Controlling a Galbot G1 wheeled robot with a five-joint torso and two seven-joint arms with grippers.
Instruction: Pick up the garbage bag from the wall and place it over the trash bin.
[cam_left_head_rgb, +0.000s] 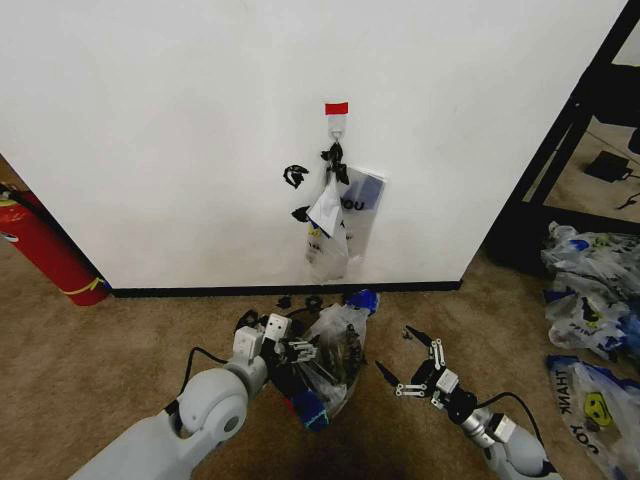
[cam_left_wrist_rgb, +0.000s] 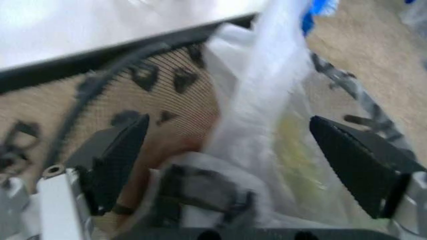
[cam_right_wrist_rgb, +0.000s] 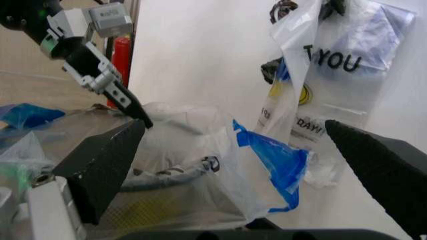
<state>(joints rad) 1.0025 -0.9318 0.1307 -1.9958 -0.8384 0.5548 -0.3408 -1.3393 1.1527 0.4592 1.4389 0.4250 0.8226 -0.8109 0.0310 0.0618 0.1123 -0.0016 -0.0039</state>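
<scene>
The thin see-through blue-patched garbage bag (cam_left_head_rgb: 335, 352), draped over the black mesh trash bin (cam_left_wrist_rgb: 170, 107), lies directly under the spread left gripper (cam_left_head_rgb: 292, 349), while the open right gripper (cam_left_head_rgb: 408, 368) waits just beside it

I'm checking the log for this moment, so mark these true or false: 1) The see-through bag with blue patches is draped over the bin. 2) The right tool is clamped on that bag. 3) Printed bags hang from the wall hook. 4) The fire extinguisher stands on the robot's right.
1) True: the garbage bag sits over the trash bin.
2) False: the right tool is open, apart from the bag; the left tool is open at the bin.
3) True: printed bags hang on the hook.
4) False: the fire extinguisher is on its left.
</scene>
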